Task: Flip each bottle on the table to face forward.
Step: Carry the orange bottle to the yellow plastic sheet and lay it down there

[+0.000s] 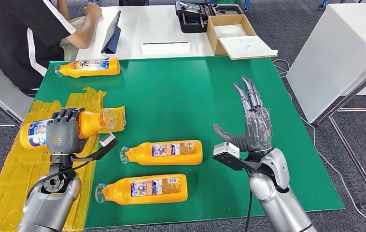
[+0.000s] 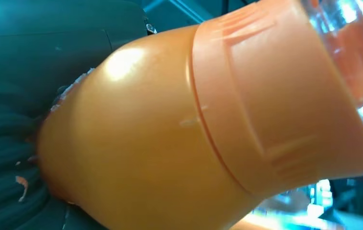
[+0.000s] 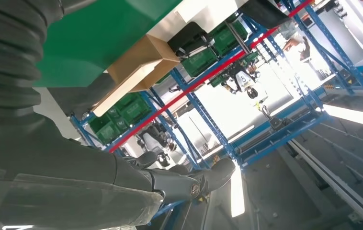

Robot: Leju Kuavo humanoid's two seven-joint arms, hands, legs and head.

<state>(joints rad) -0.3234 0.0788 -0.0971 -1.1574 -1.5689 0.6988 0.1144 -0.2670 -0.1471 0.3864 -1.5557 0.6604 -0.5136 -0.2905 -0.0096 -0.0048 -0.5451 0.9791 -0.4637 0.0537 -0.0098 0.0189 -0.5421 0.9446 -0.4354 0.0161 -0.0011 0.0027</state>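
Note:
My left hand [image 1: 63, 129] grips an orange bottle [image 1: 90, 123] with a clear cap, lifted over the yellow-taped left side of the green mat [image 1: 181, 92]. That bottle's orange shoulder [image 2: 170, 134] looms close in the left wrist view. Two more orange bottles lie on the mat with labels up: one in the middle [image 1: 164, 152] and one nearer me [image 1: 145, 188]. Another bottle [image 1: 88, 67] lies at the far left corner. My right hand [image 1: 253, 123] is raised over the right of the mat, fingers [image 3: 179, 184] spread, holding nothing.
A person [image 1: 21, 34] in a dark shirt sits at the far left by a white table [image 1: 157, 29] with a tablet [image 1: 111, 34], a cardboard box [image 1: 232, 34] and a black case [image 1: 193, 17]. Another white table [image 1: 335, 53] stands to the right. Yellow tape [image 1: 12, 179] covers the mat's left edge.

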